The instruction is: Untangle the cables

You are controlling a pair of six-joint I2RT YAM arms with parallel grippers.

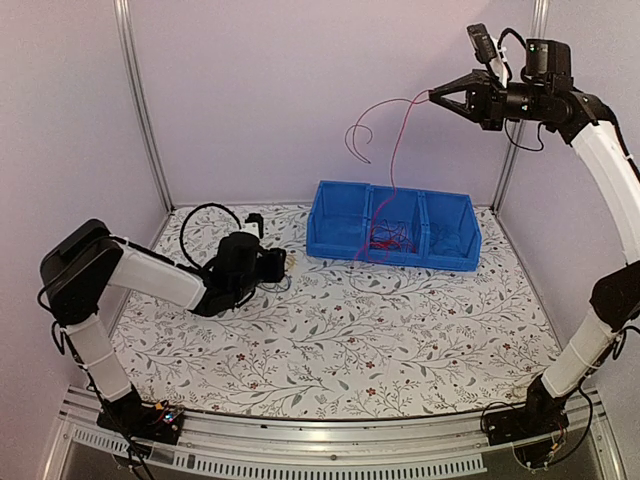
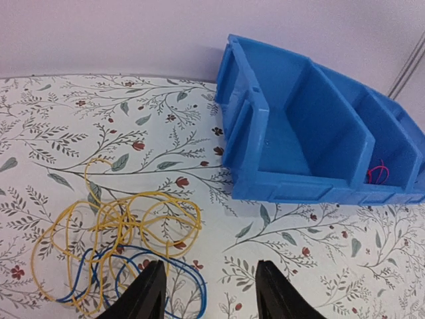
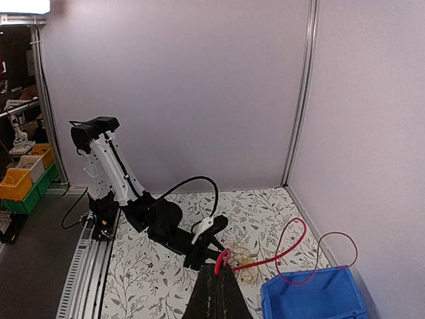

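Note:
My right gripper (image 1: 432, 96) is raised high at the back right, shut on a red cable (image 1: 398, 140) that hangs down in front of the blue bin (image 1: 330, 245), in whose middle compartment more red cables (image 1: 388, 238) lie. In the right wrist view the red cable (image 3: 292, 247) loops out from the shut fingertips (image 3: 219, 269). My left gripper (image 2: 207, 287) is open, low over the table. A heap of yellow cables (image 2: 119, 229) and blue cables (image 2: 149, 276) lies just left of its left finger (image 2: 147, 292). In the top view that heap (image 1: 290, 268) shows only as a small patch by the left gripper (image 1: 283, 267).
The blue three-compartment bin (image 2: 312, 133) stands at the back centre of the floral table (image 1: 340, 350); its left compartment holds nothing. Walls and metal frame posts (image 1: 140, 100) enclose the back and sides.

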